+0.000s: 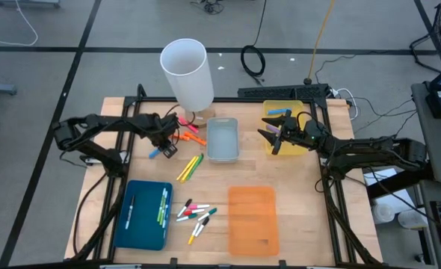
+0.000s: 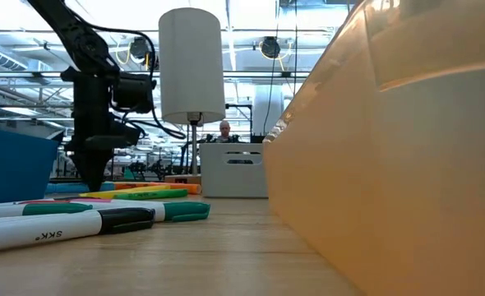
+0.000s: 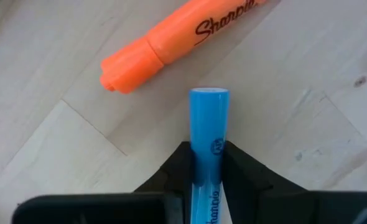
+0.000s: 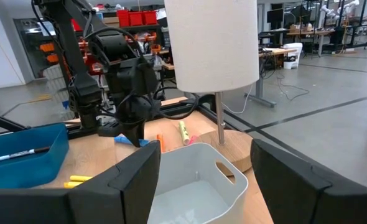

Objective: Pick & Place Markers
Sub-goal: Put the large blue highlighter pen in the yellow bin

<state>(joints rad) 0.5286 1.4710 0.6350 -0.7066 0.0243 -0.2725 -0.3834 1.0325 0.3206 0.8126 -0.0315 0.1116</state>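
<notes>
Left gripper (image 3: 207, 186) was found closed on a blue marker (image 3: 209, 134) lying on the desk (image 1: 303, 217), its long axis running between the fingers toward 12 o'clock in the wrist view. An orange marker (image 3: 171, 43) lay just beyond at 11 o'clock. Right gripper (image 1: 275, 135) was held open over the yellow tray (image 1: 267, 108).

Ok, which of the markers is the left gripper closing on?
The blue marker, between the left gripper's fingers; the orange marker lies apart beside it on the table.

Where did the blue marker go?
The blue marker lies on the wooden table's left side in the high view, between the left gripper's fingers, beside an orange marker.
</notes>
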